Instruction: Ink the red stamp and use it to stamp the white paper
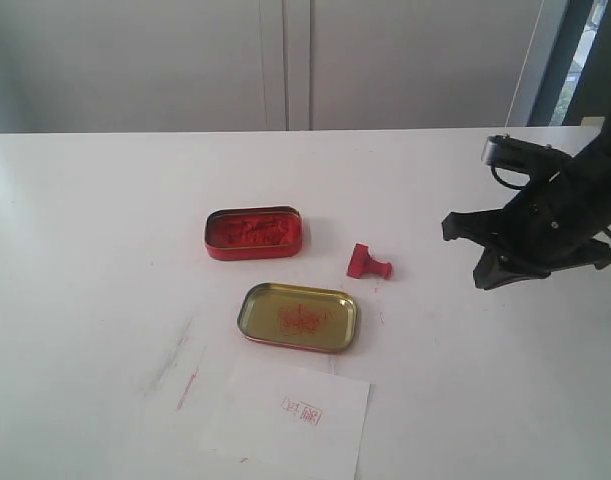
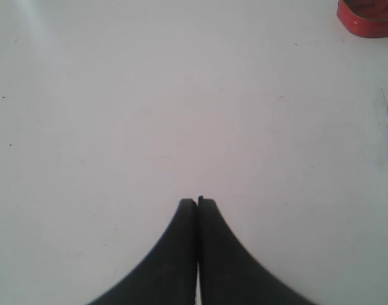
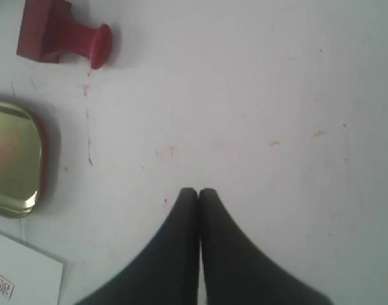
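Left fingers (image 2: 171, 260) and right fingers (image 3: 171, 254) pressed together; red stamp (image 1: 368, 263) lies sideways, handle rightward.

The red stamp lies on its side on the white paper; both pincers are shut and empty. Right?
No: the red stamp lies on the bare table, apart from the white paper, as the exterior view shows. The rest holds.
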